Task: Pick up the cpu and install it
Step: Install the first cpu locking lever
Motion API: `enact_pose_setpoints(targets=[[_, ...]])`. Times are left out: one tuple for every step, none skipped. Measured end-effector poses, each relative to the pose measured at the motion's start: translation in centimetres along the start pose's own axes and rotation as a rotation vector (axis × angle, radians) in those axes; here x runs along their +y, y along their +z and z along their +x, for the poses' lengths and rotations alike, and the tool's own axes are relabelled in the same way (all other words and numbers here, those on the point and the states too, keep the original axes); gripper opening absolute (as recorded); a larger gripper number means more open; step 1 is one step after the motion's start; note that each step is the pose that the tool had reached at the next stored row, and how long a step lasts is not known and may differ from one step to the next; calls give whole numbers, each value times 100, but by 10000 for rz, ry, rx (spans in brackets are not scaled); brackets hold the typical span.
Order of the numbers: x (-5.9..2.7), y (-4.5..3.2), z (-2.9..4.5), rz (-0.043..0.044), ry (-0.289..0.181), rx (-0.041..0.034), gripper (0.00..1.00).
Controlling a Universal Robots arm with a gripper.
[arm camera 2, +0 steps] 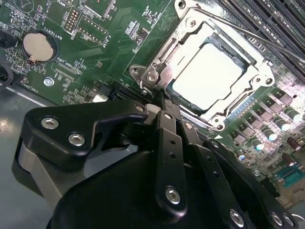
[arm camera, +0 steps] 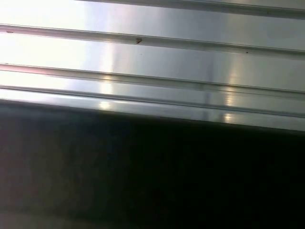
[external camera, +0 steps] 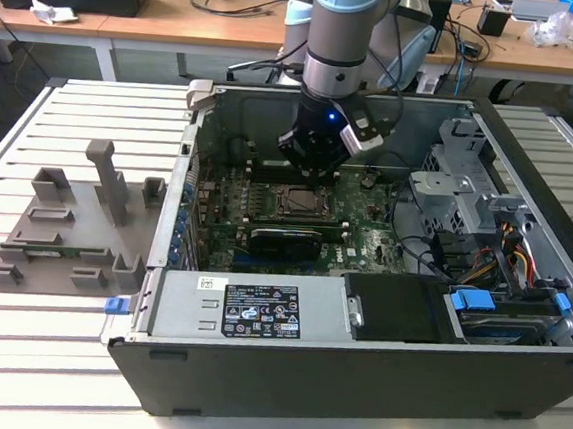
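Silver-grey and shiny, the cpu lay flat inside the metal-framed socket on the green motherboard, its pale rim tucked within the frame, so by the look of it the chip was already seated, tho whether it sat fully home I couldn't judge. The gripper hung directly over the board inside the open computer case, and in the second wrist view its black fingers were drawn together into one narrow point, w/ nothing between them that I could see. That point sat right at the socket's edge, by the hinged corner of the frame, and the cpu lay just beyond the tips, on the far side of that frame edge from the tool; touching or a hair apart, I couldn't tell. The chip being square, it had no long axis to speak of; its sides ran parallel w/ the frame. In the exterior view the gripper stood upright over the socket, approx mid-board, w/ the drive bays to the exterior view's right and the grey slotted holder block well apart on the ribbed table to the exterior view's left, outside the case. Only one arm here, so no question of which was nearer
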State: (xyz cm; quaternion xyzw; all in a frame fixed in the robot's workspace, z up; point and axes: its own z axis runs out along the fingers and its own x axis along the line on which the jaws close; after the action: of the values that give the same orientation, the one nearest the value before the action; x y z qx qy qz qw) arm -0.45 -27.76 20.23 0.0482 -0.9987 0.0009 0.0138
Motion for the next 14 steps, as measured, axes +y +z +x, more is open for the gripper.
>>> enact_pose_setpoints(targets=[[1,1,-3,4,0,2,11],[9,4,-13,7,1,1,11],[14,7,-19,1,0,-3,11],[17,9,-26,-6,-1,-4,11],[17,9,-28,-13,-1,-5,11],[17,9,-31,-28,-2,-7,11],[17,9,-33,-41,-2,-9,11],[18,7,-33,-45,-2,-11,11],[19,-12,-34,-56,-2,-24,11],[17,-71,-31,-19,-3,-8,11],[10,-106,-29,14,-1,-11,11],[-21,-113,-25,41,0,-11,11],[-78,-114,-19,62,0,-10,11],[-127,-114,-14,71,2,-9,11]])
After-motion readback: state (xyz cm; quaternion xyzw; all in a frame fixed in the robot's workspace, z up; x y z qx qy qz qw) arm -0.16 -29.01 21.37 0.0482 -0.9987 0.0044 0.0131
